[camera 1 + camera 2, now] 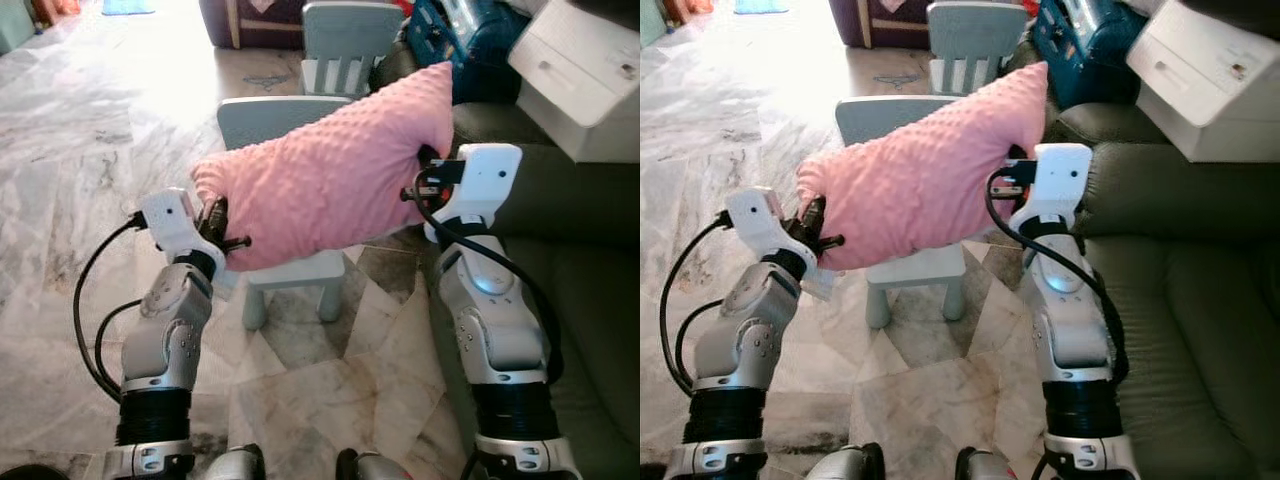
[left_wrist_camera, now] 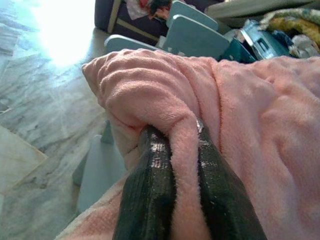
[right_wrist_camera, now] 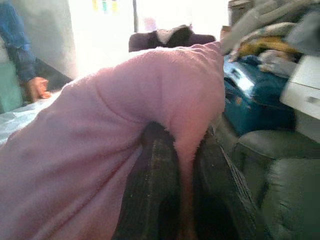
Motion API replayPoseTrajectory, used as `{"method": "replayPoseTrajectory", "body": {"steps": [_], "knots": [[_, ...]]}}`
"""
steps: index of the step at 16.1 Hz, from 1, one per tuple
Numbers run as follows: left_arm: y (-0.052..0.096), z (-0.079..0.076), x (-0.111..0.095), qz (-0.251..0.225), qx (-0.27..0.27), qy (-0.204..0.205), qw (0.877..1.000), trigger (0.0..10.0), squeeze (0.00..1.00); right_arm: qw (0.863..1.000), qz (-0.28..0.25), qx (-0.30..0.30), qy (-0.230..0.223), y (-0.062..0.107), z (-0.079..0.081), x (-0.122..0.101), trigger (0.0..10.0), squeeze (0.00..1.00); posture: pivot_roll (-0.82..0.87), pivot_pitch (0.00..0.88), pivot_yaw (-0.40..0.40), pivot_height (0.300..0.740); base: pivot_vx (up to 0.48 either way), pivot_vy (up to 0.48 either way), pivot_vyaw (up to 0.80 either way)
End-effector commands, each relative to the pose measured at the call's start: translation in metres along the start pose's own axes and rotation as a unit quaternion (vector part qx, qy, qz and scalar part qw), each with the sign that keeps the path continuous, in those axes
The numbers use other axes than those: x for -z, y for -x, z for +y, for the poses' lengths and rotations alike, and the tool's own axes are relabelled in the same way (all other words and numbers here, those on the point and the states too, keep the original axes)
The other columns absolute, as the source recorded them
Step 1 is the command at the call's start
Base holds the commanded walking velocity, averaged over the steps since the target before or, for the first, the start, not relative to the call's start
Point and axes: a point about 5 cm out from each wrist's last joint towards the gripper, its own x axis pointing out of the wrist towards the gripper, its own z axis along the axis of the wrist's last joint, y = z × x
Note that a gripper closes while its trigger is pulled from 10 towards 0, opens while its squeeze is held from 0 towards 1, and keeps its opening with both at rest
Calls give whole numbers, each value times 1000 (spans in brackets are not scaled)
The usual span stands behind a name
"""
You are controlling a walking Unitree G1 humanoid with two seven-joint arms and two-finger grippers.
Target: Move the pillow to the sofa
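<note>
the pink pillow (image 1: 330, 170) hangs in the air above the small pale blue chair (image 1: 290, 270), slanting up toward the dark green sofa (image 1: 1180, 300), held from both ends. the left gripper (image 1: 222, 228) pinches the pillow's lower corner, and in the left wrist view its two black fingers (image 2: 150, 195) are closed with a fold of the fleecy cover squeezed between them. the right gripper (image 1: 428, 170) clamps the pillow's edge on the sofa side, below its raised corner, its fingers (image 3: 160, 190) likewise closed on a ridge of pink cloth. no brand, label or writing can be read on anything here. beyond the chair stands a second pale blue chair (image 1: 350, 40), and beside that, at the sofa's far end, a blue box (image 1: 470, 40) whose contents i cannot make out. a white printer rests on the sofa's arm. behind the chairs sits a dark purple trunk (image 1: 250, 20) with something pale on top. the marble floor (image 1: 80, 150) around the chair is bright with glare. in the right wrist view a person's hand (image 3: 37, 87) and blue sleeve (image 3: 17, 42) hang at the far edge of the room.
</note>
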Motion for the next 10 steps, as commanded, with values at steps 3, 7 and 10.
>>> {"method": "replayPoseTrajectory", "body": {"steps": [3, 7, 10], "knots": [[-7, -5, -7, -13, 11, -5, 1000, 10000, 0, 1000, -1, 10, 2, 0, -5, -3, 10000, 0, -129, 173, -68, 740, 0, 0, -800], [-9, 0, -10, -15, 3, -9, 1000, 10000, 0, 1000, 0, 10, 2, -1, -6, -3, 10000, 0, -130, 175, -70, 740, 0, 0, 0], [-14, 7, -16, -22, -9, -15, 1000, 10000, 0, 1000, 1, 10, 1, -1, -6, -3, 10000, 0, -132, 173, -69, 740, 0, 0, -800]]}}
